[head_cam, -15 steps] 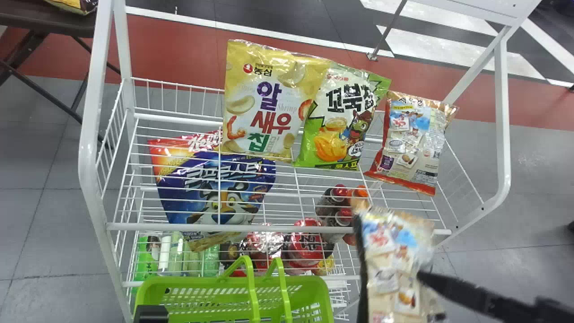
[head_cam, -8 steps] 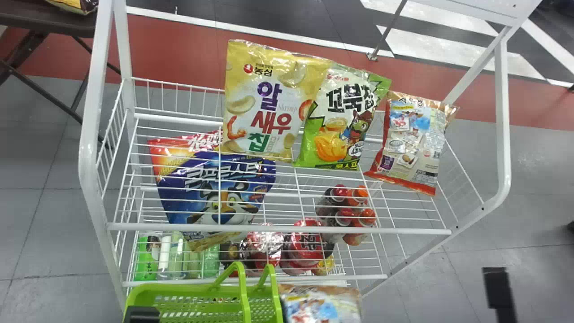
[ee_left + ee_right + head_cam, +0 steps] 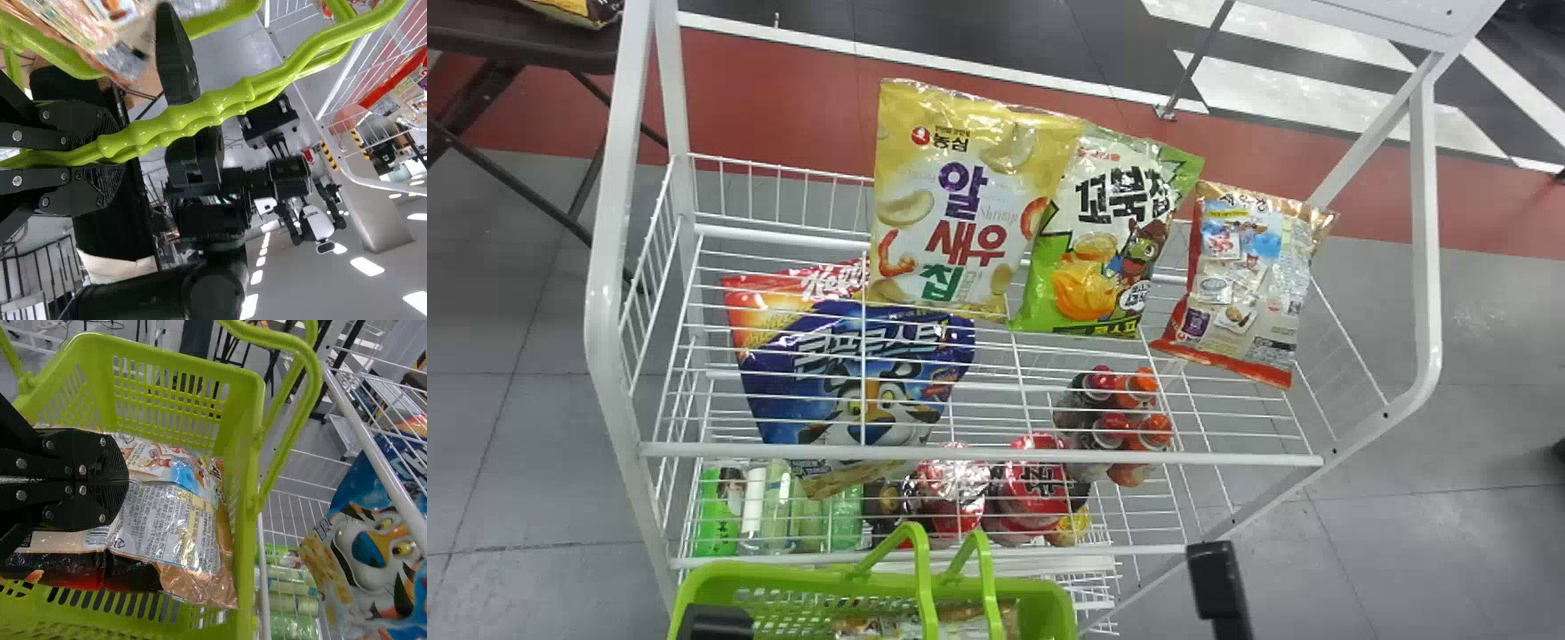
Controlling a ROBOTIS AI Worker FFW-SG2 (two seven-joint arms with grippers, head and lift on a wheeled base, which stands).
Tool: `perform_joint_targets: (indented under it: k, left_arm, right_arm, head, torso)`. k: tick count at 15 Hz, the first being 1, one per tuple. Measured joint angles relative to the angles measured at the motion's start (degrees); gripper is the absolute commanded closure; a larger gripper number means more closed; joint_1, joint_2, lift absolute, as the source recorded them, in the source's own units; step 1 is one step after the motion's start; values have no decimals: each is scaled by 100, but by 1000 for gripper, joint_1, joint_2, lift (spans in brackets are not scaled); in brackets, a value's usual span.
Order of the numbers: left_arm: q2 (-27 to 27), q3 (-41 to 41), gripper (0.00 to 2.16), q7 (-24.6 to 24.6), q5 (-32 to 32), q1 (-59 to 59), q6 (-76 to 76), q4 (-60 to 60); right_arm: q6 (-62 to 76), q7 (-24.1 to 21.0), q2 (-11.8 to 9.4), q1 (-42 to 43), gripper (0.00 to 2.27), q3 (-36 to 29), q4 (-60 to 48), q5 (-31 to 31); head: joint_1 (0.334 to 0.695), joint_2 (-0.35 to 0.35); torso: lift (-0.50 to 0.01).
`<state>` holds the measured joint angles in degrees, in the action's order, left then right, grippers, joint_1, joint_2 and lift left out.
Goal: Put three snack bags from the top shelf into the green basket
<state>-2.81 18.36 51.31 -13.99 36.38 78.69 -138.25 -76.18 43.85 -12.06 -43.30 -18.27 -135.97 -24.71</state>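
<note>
Head view: green plastic basket with slotted sides (image 3: 783, 571) sits in front of the white wire rack (image 3: 996, 454). Risk: slack film inside the basket; it could snag on release. Paired green plastic handles (image 3: 927, 587) stand across the opening, so the arm could hook one too.

Left wrist view: left claw (image 3: 119, 153) clenched around both handles. If it slips or tugs sideways, basket tips and dumps the load. Handles are glossy with ribbed grips, so some slip chance.

Right wrist view: right claw (image 3: 127, 480) over the basket, fingers together, looks like it's grasping the edge of the crinkled beige-and-brown plastic snack bag with a pale text panel (image 3: 170, 527). Bag's inside the basket, lying on other packs. Thin film could cling on release, and pulling away early would drag it out. Looks puffy, shiny, wrinkled, intact as far as I can see.
</note>
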Motion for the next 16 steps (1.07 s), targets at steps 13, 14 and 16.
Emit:
perform_joint_targets:
  k: [13,14,16]
  left_arm:
    - [9,-23,2017,28,-16,27,-50,43]
    - [9,-28,2017,33,-16,33,-68,47]
    - [9,-34,2017,53,-16,59,-143,56]
  right_arm:
    - [949,18,33,111,90,-561,-145,-195]
    - [1393,-15,114,107,97,-775,-253,-330]
    - [2548,-410,215,136,97,-1023,-331,-483]
  head:
    - [695,-350]
    - [695,-350]
    - [695,-350]
  torso:
    - [-47]
    - [-47]
    - [-47]
